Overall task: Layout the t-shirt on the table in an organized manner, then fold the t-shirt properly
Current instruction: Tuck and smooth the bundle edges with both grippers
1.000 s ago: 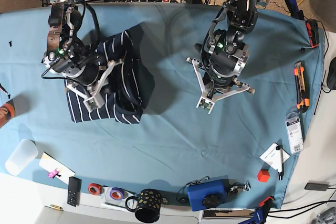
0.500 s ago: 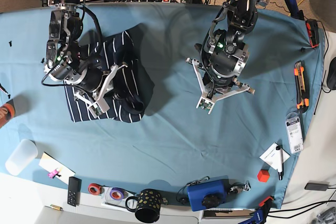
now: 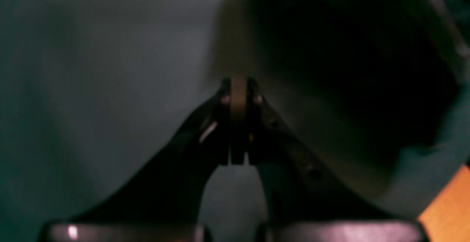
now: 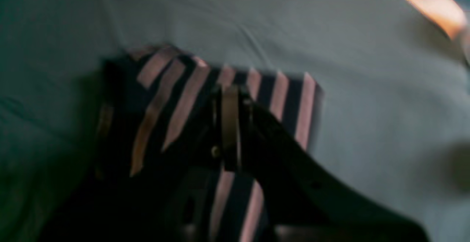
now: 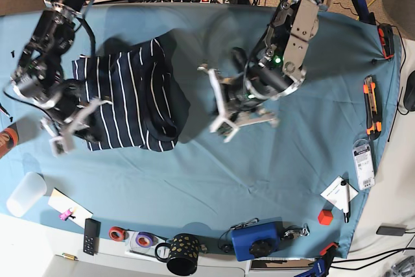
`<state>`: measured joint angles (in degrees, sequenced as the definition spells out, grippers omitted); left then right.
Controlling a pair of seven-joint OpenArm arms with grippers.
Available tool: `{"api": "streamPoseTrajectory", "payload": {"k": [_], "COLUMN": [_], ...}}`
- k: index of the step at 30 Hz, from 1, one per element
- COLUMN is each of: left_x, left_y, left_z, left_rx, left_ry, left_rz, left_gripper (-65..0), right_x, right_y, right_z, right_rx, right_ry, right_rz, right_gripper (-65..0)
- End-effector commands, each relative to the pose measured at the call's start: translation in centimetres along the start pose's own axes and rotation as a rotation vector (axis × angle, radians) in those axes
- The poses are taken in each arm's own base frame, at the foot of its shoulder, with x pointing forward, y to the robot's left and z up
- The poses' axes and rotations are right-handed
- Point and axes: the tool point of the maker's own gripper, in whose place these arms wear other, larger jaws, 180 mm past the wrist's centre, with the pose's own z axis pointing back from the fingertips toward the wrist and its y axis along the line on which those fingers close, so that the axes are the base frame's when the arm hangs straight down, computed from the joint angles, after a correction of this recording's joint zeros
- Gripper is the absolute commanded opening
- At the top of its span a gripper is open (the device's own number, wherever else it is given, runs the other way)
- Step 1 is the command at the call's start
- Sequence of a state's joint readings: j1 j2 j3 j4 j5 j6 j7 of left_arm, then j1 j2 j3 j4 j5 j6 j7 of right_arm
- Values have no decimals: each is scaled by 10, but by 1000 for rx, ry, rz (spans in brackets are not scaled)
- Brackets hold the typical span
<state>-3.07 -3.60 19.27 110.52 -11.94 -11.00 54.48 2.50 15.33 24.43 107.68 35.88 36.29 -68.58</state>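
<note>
The t-shirt [image 5: 130,95], navy with thin white stripes, lies folded into a rough rectangle on the left half of the table [image 5: 259,180]. My right gripper [image 5: 58,144] is shut at the shirt's lower left corner, with nothing visible between its fingers. In the right wrist view the closed right gripper [image 4: 229,95] hangs over the striped t-shirt [image 4: 286,95], whose corner ends just beyond it. My left gripper [image 5: 221,132] is shut and empty over bare teal cloth, just right of the shirt. The left wrist view shows the closed left gripper [image 3: 238,87] above the table [image 3: 91,69].
Along the front edge lie a clear plastic cup [image 5: 26,192], a paper card [image 5: 68,209], a remote [image 5: 92,235], tape rolls [image 5: 130,237], a dotted black mug [image 5: 181,254] and a blue device [image 5: 256,241]. An orange knife [image 5: 369,105] and a red cube [image 5: 325,216] lie at the right.
My right arm has swung left off the shirt's top to its lower left corner. The left arm has moved left, closer to the shirt. Both grippers stayed shut.
</note>
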Motion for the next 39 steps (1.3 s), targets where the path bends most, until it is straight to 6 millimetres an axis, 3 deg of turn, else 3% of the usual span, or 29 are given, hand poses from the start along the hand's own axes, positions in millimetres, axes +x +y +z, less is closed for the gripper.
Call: {"api": "streamPoseTrajectory", "payload": {"k": [1,5,13,17,21,26,31,35,37,39], "left_x": [31,61,70,47,9,-7,25,63,66,50], "left_y": [-4,-34,-90,-96,-81,-77,-69,-84,-95,-106], "left_z": [1,-16,-67,-94,-117,-117,-97,-69,-61,-61], "left_rx": [-7,-81,-227,-226,-177,-164,-89,-136,-177,-216], "left_ry": [-96,-142,-95,-21,100,178,150,52,22,47], "left_rz": [-16,-53,-155,-185,-198,-203,-162,-136,-141,-112], "left_gripper": [-650,-650,-650,-650,-650,-650,-650,-650,-650,-650], "right_x": [12,-15,-74,-103,-119,-103,-70,-54,-46,-41], "right_y": [-10,-35,-43,-42,-40,-40,-39,-40,-42,-43], "right_z": [9,19,-5,-14,-18,-16,-12,-16,-18,-18], "right_rx": [-27,-79,-21,3,17,56,130,138,139,141], "right_ry": [-50,-11,100,158,193,128,-3,-35,-51,-54], "right_rz": [11,-42,-213,-292,-335,-359,-399,-393,-388,-382], "right_gripper": [-637,-637,-637,-637,-637,-637,-637,-637,-637,-637]}}
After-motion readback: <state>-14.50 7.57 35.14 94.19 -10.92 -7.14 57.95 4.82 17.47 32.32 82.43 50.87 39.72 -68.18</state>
